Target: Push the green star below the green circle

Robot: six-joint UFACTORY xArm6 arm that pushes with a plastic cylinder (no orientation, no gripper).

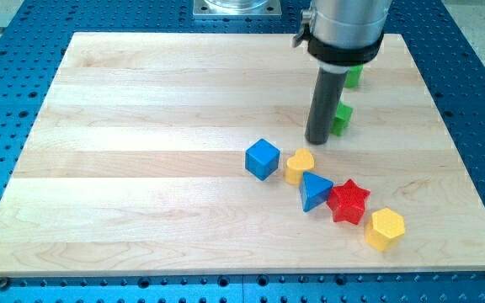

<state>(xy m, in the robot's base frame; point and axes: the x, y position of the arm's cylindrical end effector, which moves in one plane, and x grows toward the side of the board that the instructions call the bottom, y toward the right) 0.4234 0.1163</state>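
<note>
My tip [318,140] rests on the wooden board [141,168], right of centre. A green block [342,119] sits just to the tip's right, touching or nearly touching the rod; the rod hides part of it, so its shape is unclear. A second green block [354,77] lies above it, toward the view's top, mostly hidden under the arm's grey body. I cannot tell which one is the star and which the circle.
Below the tip lie a blue cube [262,158], a yellow heart [299,166], a blue triangle [314,190], a red star [349,202] and a yellow hexagon [385,229], in a chain toward the view's bottom right. A blue perforated table surrounds the board.
</note>
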